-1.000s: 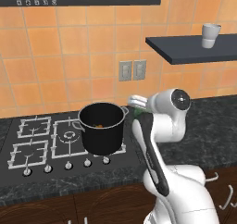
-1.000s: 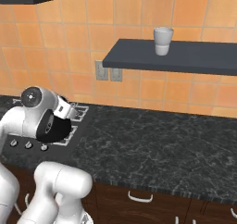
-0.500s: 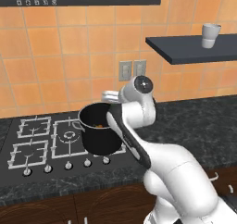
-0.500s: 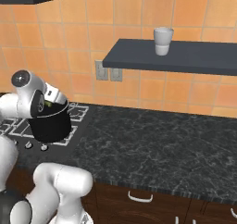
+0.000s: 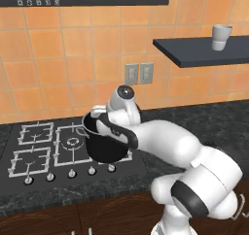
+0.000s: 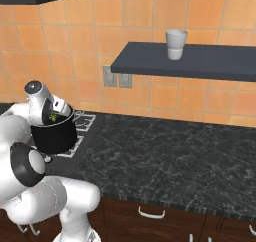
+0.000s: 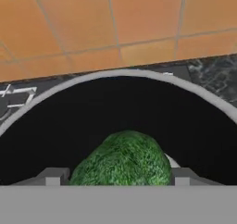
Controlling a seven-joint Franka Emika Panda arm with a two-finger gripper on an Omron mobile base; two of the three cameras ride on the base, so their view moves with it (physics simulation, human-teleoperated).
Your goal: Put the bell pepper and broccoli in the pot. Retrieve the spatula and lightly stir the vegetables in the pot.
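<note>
Since 1 second ago the arm has swung left over the stove; the gripper [image 7: 113, 177] now hangs above the pot [image 5: 104, 144], jaws clamped wide on the broccoli [image 7: 122, 160]. Released off-centre, it could strike the rim and roll out.

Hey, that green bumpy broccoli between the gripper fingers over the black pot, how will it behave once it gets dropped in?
The green bumpy broccoli looks rounded and lumpy, so it would probably roll or wobble a little on landing. The deep black pot has tall straight walls, which should keep it inside. Its rough surface likely grips well, so it probably isn't slippery for the gripper.
</note>
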